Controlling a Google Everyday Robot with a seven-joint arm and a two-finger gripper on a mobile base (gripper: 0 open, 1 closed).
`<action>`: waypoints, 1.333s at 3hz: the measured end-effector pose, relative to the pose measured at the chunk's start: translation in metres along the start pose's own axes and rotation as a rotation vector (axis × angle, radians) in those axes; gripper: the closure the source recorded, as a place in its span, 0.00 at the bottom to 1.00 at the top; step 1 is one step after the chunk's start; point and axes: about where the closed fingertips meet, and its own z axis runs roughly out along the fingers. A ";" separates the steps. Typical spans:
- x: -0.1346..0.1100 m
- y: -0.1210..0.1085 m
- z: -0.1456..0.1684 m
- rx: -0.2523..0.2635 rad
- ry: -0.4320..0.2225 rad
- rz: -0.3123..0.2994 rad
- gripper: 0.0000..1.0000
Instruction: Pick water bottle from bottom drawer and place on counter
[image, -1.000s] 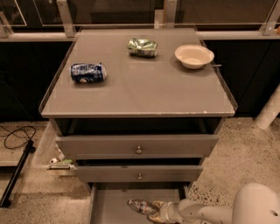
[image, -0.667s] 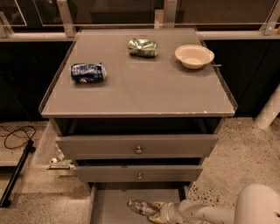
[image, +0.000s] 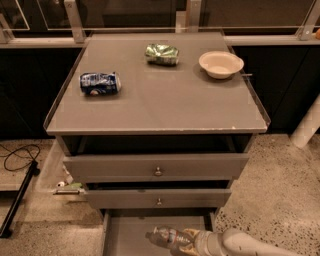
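Risen; jaws round bottle (image: 166, 237) in drawer (image: 129, 239)

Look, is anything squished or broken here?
Yes: the blue can and green can on the counter are both crushed. The water bottle is held just over the bottom drawer's floor, with the gripper at it.

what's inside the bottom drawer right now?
The water bottle is held just over the bottom drawer floor, with the gripper at one end. The drawer's back is covered by the middle drawer; its front runs out of view.
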 end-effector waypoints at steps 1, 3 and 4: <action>-0.014 -0.007 -0.070 0.059 -0.022 -0.025 1.00; -0.075 -0.019 -0.185 0.168 0.046 -0.146 1.00; -0.125 -0.051 -0.223 0.213 0.050 -0.234 1.00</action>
